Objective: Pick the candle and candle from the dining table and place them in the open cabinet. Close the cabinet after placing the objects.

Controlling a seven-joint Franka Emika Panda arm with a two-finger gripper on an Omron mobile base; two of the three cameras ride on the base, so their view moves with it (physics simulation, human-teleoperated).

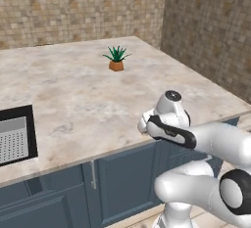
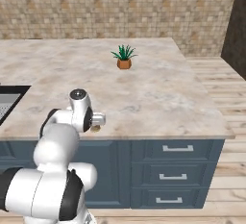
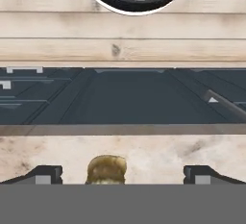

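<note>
A white arm folds low over the near edge of the table (image 1: 73,100), its wrist bent so the gripper (image 3: 122,172) points down at the stone top close to the rim. In the hand view the two dark fingertips (image 3: 45,174) stand wide apart, and the ribbed yellow-gold candle (image 3: 106,169) sits upright on the marbled surface between them, somewhat nearer the left tip than the right, touching neither. In the right base view the same candle (image 2: 95,128) peeks out just under the hand at the table's near edge; in the left base view the wrist covers that spot.

The one container in sight is a small orange pot (image 1: 116,66) toward the far side of the table, well apart from the arm, holding a spiky green plant (image 1: 116,53). At the table's left edge a dark-framed recess with a grey perforated panel (image 1: 13,136) is set into the top; what it is cannot be told.

Below the top run blue-grey fronts: a door (image 1: 125,183) with a slim vertical handle under the arm, and to the right a stack of three drawers (image 2: 177,172) with short horizontal handles, all shut. Pale wooden floor planks (image 2: 230,98) lie right of the table, and a tan tiled wall (image 2: 120,6) rises behind it. The arm's elbow and shoulder bulk large in the foreground of both base views.
</note>
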